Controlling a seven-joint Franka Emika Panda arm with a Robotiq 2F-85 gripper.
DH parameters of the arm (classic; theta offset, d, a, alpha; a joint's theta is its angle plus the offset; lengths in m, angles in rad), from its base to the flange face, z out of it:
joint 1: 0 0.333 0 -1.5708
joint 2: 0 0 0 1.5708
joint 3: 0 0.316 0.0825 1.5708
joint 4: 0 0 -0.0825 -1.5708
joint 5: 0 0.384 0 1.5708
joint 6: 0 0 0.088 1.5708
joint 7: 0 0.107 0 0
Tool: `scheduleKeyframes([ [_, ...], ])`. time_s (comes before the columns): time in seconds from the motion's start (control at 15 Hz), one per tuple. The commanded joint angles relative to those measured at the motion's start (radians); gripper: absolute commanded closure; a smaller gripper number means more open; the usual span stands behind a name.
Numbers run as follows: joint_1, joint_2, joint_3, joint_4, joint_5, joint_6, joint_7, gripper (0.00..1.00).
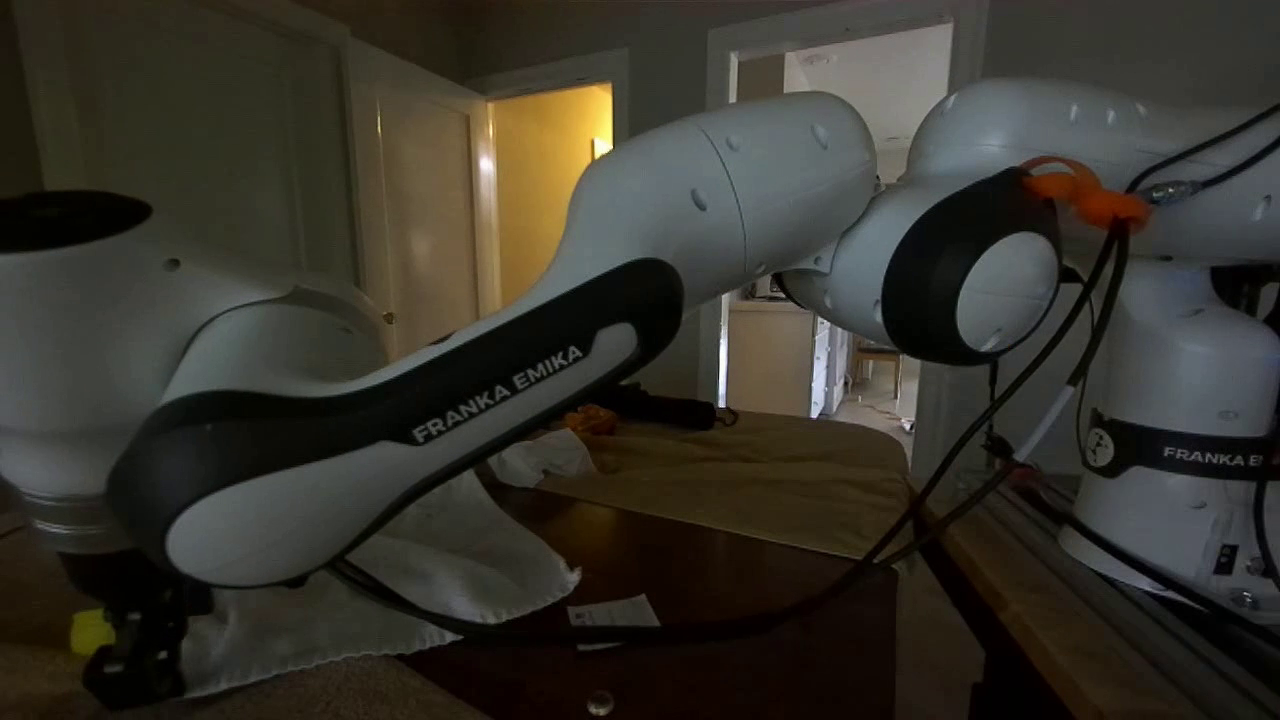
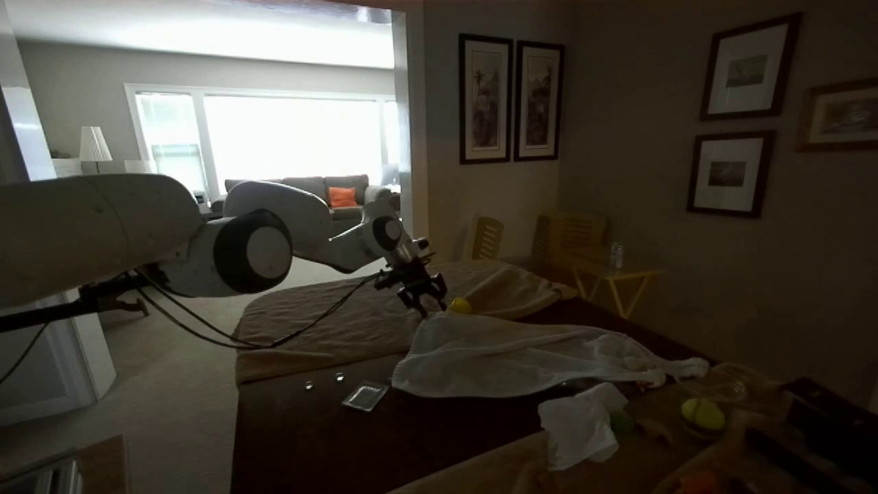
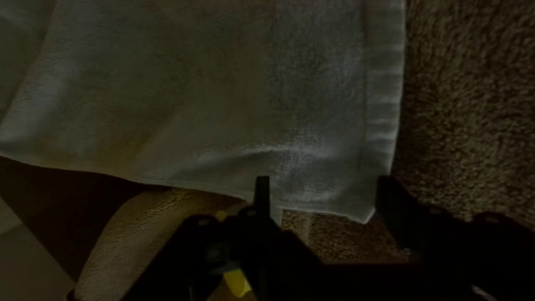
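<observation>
The pincer [image 3: 321,192] is released, its 2 fingers [image 3: 262,193] apart, with a corner of the white cloth [image 3: 250,104] between them in the wrist view; contact can't be told. The cloth lies across brown towelling [image 3: 468,104] and the dark tabletop [image 2: 295,439]. In an exterior view, a yellow thing [image 2: 459,306] sits near the pincer; farther off lie a flat packet [image 2: 365,396] and 2 small shiny bits [image 2: 339,377]. Well beyond, a sofa [image 2: 305,185] bears an orange cushion [image 2: 342,197].

Arm [image 1: 640,240] and table [image 2: 309,446] are shared in both exterior views, facing doorways [image 1: 550,180] or a window [image 2: 295,137]; cloth [image 3: 209,104] is seen closely, from above, in wrist view.
</observation>
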Motion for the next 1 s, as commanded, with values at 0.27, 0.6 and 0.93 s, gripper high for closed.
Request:
scheduleKeyframes([
  [0.27, -0.008, 0.000, 0.006, -0.003, -0.007, -0.005, -0.009, 0.91],
  [0.6, 0.000, -0.007, 0.004, 0.000, -0.009, -0.017, -0.011, 0.41],
  [0.93, 0.009, -0.002, 0.009, 0.000, -0.008, -0.024, -0.018, 0.05],
])
